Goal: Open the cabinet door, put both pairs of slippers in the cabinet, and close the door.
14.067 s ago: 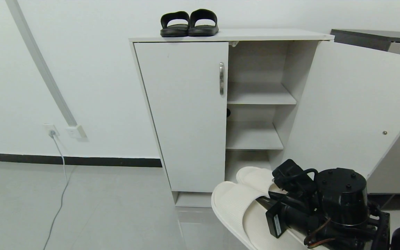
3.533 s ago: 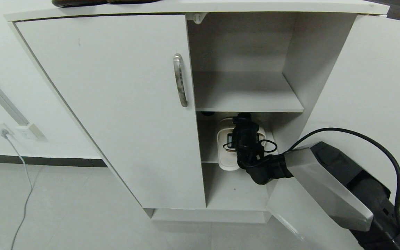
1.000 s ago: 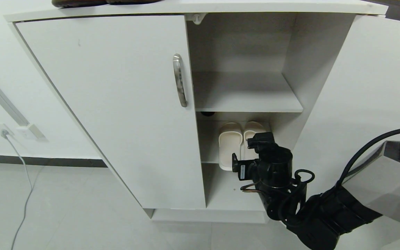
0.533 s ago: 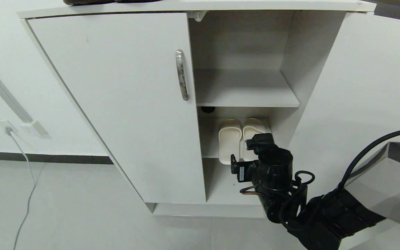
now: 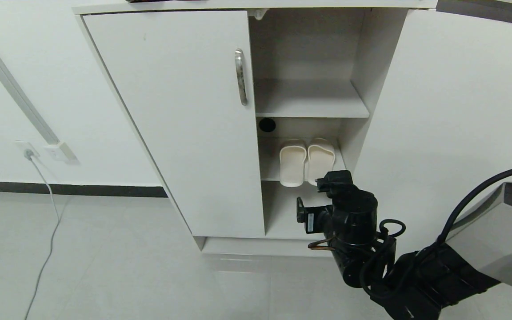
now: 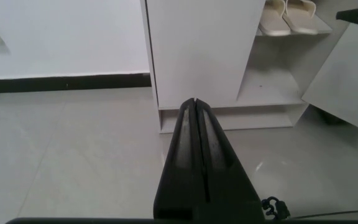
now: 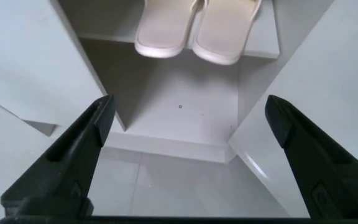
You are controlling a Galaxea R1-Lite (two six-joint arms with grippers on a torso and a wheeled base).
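white slippers point(image 5: 307, 160) on middle shelf point(image 5: 268, 163); right pincer point(image 7: 189, 106) wide, empty — left pincer point(image 6: 194, 107) closed

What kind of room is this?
Probably a plain entryway-like room, though I can't be sure: a white shoe cabinet holding cream slippers, a tiled floor, a wall socket.

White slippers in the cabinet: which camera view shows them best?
Head view: the white slippers lie nearly whole, side by side on the shelf. The right wrist view cuts them off; the left wrist view shows them distant and cut off.
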